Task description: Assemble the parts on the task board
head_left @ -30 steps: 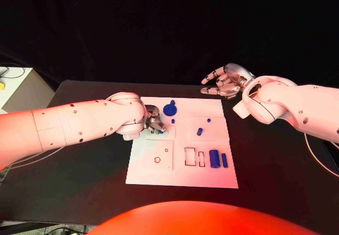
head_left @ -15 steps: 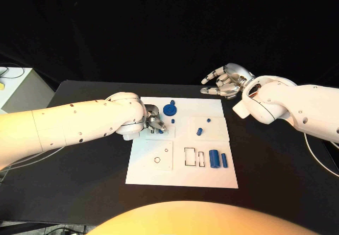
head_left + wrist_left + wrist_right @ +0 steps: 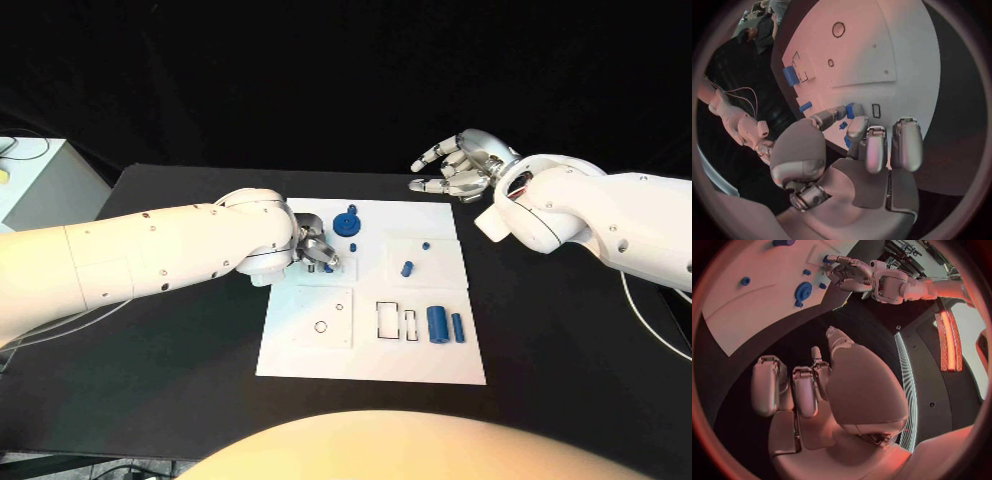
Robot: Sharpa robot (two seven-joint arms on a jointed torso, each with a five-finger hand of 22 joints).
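My two arms were smooth white shells, rounded and bulky, dotted with small dark screw holes. The left hand (image 3: 313, 252) and right hand (image 3: 459, 166) were silver metal with segmented fingers and pale pads. A thin cable trailed by the right arm's shell.

Left hand (image 3: 313, 252) pinches a blue part (image 3: 327, 266).

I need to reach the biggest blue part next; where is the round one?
In the head view, the round blue part sits near the board's far edge, just right of the left hand.
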